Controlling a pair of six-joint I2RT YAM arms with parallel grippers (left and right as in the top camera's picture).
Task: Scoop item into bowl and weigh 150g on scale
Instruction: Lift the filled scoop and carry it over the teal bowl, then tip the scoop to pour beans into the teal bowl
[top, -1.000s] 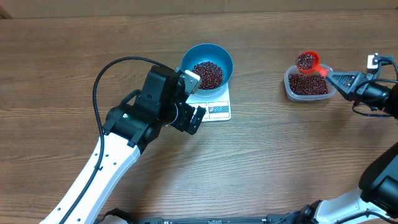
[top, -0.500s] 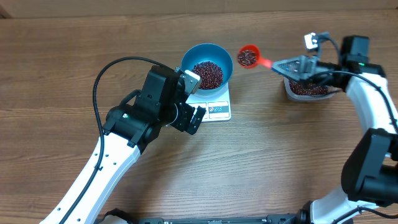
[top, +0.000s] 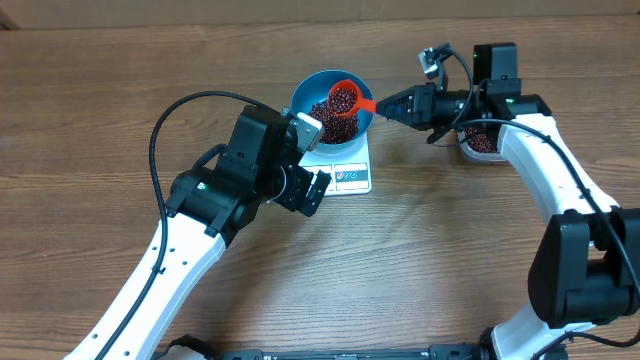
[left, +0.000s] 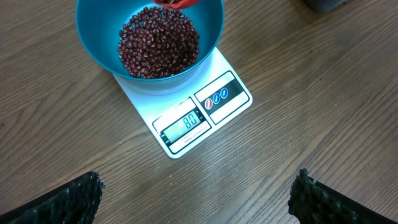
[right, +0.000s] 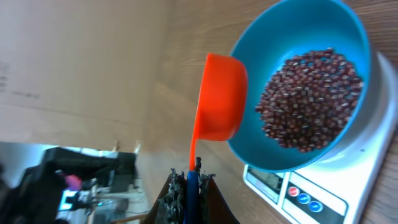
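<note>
Plainly, the beans (left: 158, 43) are to be treated as a loose, free-running mass. Each grain is small, hard and glossy, so nothing can be pinched directly, and a tilted load is likely to slide out in a rush rather than grain by grain. Most of them are heaped in the teal bowl (left: 99, 37), which is set on the white kitchen scale (left: 217, 71) at the end away from its display. A further portion is carried in the orange-red plastic scoop (top: 345, 97), held over the bowl's right side, and more are seen in the clear tub (top: 482, 146), half hidden behind the right arm.

The scoop's thin handle is pinched between the pressed-together fingers of the right gripper (right: 191, 177), at the handle's far end, well back from the cup. That hold is judged sound for a light, stiff tool, though a smooth handle may twist in the grip if it is rolled quickly. A slow roll of the wrist is called for, so that the pour can be checked against the display, whose digits cannot be read with confidence here.

The bowl is smooth and probably light, so it could be nudged along the scale if struck by the scoop; its rim would be the place to take it. The left gripper (left: 196, 199) is spread wide and empty, hung above the table (left: 323, 124) near the scale's display end, with nothing touched.
</note>
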